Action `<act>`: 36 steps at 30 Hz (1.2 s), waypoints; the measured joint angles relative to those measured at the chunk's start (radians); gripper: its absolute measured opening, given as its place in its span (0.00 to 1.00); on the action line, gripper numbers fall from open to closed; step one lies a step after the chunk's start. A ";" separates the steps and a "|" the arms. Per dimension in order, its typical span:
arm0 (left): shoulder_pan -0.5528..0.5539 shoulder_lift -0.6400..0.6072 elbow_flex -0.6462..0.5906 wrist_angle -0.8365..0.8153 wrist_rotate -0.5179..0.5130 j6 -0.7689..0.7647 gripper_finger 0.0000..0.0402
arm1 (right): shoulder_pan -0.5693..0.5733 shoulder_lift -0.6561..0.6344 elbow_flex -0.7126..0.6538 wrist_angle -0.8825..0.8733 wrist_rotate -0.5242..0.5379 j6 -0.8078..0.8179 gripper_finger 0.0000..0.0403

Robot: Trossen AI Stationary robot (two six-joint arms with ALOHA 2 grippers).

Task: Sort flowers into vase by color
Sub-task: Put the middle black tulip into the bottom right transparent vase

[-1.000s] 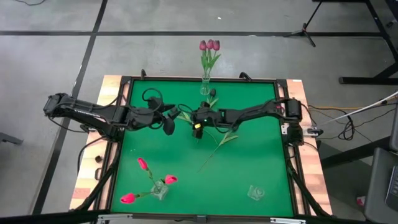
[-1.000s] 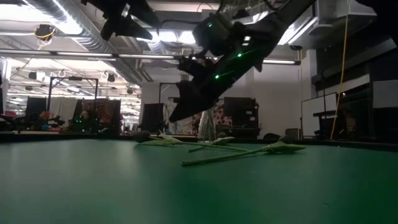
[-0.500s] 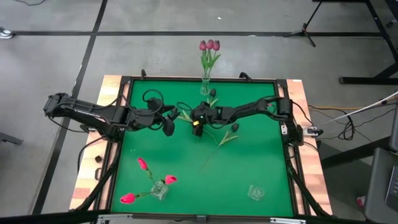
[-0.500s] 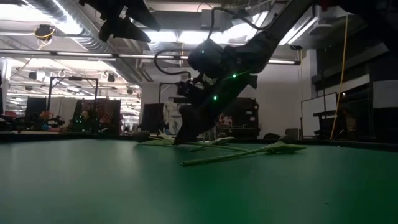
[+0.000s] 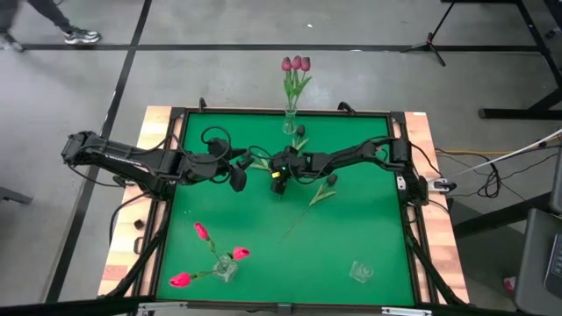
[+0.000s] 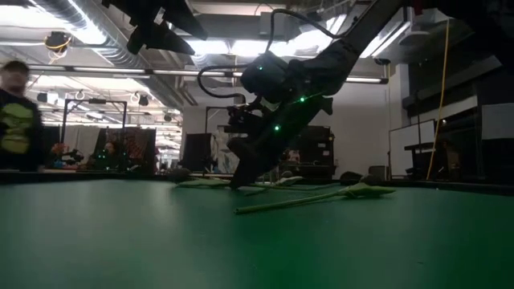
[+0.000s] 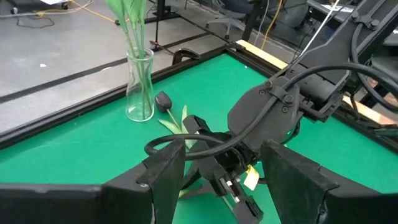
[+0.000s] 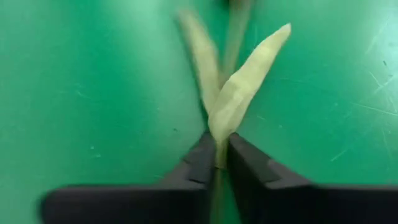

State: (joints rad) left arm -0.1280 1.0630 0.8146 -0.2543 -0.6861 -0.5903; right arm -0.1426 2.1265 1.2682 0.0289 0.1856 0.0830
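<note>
A: Green felt covers the table (image 5: 369, 228), and three dark-headed tulips lie on it. Which one has the right gripper (image 8: 217, 163) got?

B: The one nearest the left gripper. In the right wrist view its fingers (image 8: 194, 163) are pressed nearly together on the stem of that flower (image 7: 176, 123), just below where two pale leaves fork. Its near-black head sits below the left gripper's fingertips, and its stem runs from there back toward the table's centre, lying flat.

A: And another loose one?

B: The second dark tulip (image 5: 309, 204) lies a little right of centre. Its long axis is diagonal: head toward the far right, stem end toward the near left.

A: The left gripper (image 5: 239, 172)?

B: Raised above the table left of centre, fingers half open, holding nothing, pointing at the right gripper.

A: The vases?

B: The far vase at the middle of the far edge holds three mauve tulips (image 5: 296, 64) upright. The near-left vase (image 5: 226, 267) holds three pink-red tulips (image 5: 202, 232) splayed outward. A third glass vase (image 5: 361, 272) stands near the near right corner.
</note>
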 joint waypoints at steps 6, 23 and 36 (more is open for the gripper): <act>0.000 0.000 0.000 0.000 0.000 -0.015 0.51 | -0.002 0.000 -0.002 0.012 -0.011 0.040 0.05; -0.046 0.000 0.000 0.024 -0.008 -0.031 0.51 | -0.069 -0.257 -0.005 0.018 -0.053 0.035 0.01; -0.156 0.000 0.000 0.150 -0.130 0.015 0.51 | -0.175 -0.646 -0.005 -0.039 -0.247 -0.030 0.01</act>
State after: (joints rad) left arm -0.2837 1.0630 0.8146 -0.1046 -0.8163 -0.5750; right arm -0.3177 1.4803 1.2633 -0.0102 -0.0613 0.0529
